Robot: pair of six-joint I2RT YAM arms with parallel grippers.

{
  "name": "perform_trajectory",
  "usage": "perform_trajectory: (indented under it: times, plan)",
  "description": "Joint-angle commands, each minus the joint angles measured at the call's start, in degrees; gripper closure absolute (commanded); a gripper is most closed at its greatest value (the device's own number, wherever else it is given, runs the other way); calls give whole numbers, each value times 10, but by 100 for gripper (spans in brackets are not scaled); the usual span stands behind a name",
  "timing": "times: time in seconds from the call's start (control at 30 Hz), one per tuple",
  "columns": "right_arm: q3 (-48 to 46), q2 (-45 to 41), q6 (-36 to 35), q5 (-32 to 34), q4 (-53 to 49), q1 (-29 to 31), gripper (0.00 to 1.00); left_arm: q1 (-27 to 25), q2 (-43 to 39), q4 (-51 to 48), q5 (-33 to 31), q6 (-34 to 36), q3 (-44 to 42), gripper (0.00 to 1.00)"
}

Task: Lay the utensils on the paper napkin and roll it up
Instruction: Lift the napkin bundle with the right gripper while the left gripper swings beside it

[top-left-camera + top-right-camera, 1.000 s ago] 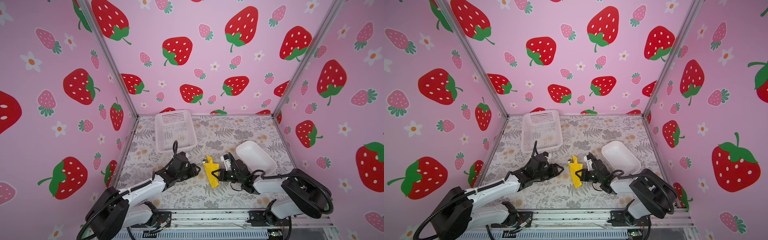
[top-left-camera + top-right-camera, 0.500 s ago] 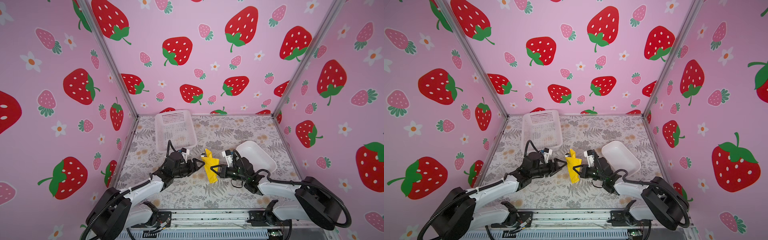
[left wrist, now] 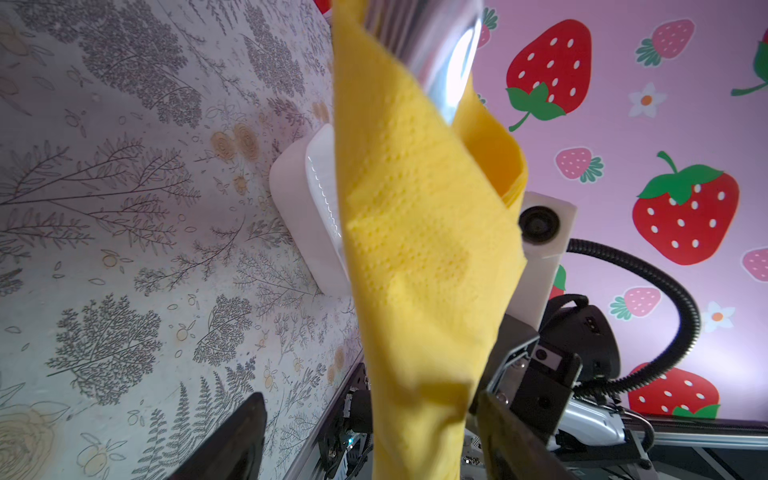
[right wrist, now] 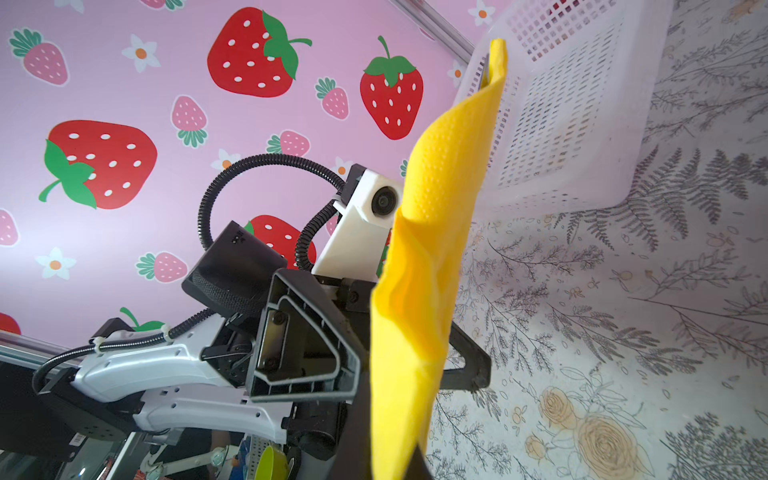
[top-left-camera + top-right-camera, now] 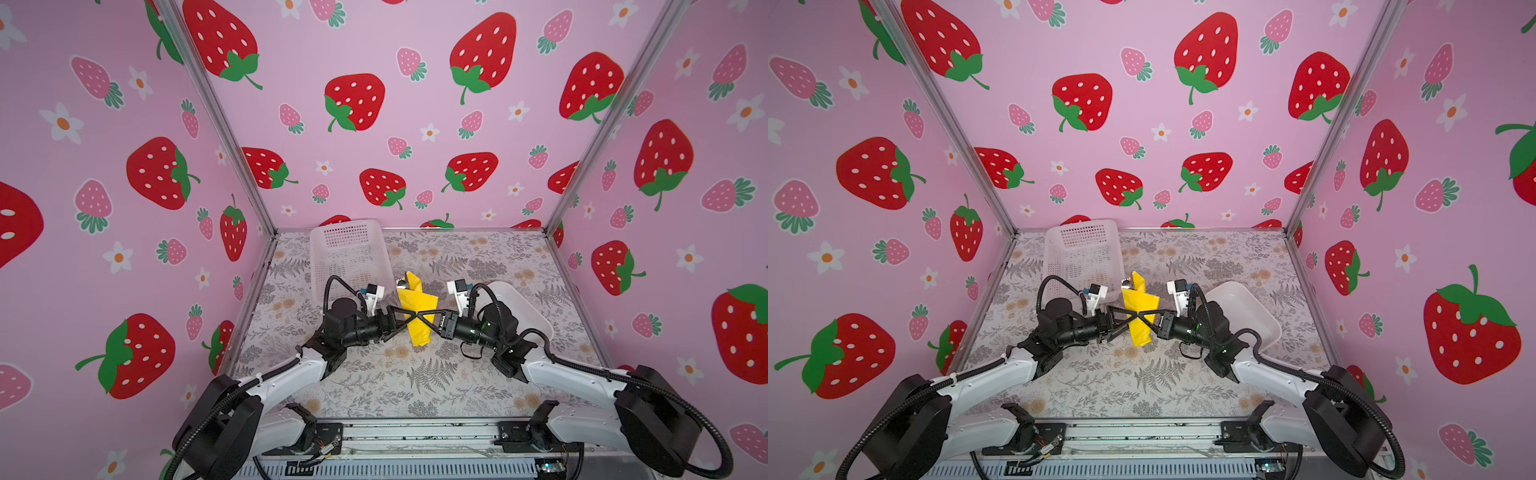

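- Basically, the paper napkin (image 5: 415, 299) was a loose yellow wrap standing roughly upright mid-table between both arms; it looked the same in both top views (image 5: 1140, 299).
- The utensils (image 5: 401, 284) sat inside the wrap, with only a shiny metal end poking out of the top. I couldn't tell which pieces.
- The left wrist view showed a shiny rounded metal surface (image 3: 449, 54) above the paper edge.
- The right gripper (image 5: 420, 318) came in from the right, clamped closed on the napkin's lower-middle part.
- The left gripper (image 5: 409, 319) came in from the left at about the same height, jaws spread with the napkin between them, not pinching it.
- In the left wrist view, one left finger (image 3: 232, 440) was well clear of the paper and the other (image 3: 511, 436) was just beside it.
- The right wrist view showed the left fingers (image 4: 471, 361) on either side of the napkin (image 4: 432, 249).
- Couldn't tell whether the wrap's lower end touched the table (image 5: 415, 374).
- The white mesh basket (image 5: 349, 249) was at the back left of the table, near the wrap's top end.
- The white tray (image 5: 523, 307) was on the right, partly behind the right arm's wrist.
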Motion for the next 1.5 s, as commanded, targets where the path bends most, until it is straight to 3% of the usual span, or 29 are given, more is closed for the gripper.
perform_trajectory:
  times: [0.0,0.37,0.57,1.2,1.47]
  plan:
    - [18,-16,23,-20,56,-1,96,2,-1,109,28,-59,26,20]
    - [18,-22,64,-35,118,-1,96,3,-13,122,32,-74,47,26]
    - [18,-18,80,-41,140,-1,96,2,-1,186,32,-105,45,32]
    - [18,-1,108,-51,187,-1,96,-2,10,233,45,-123,56,56]
    - [28,0,119,-55,207,-1,96,-9,11,222,49,-116,60,51]
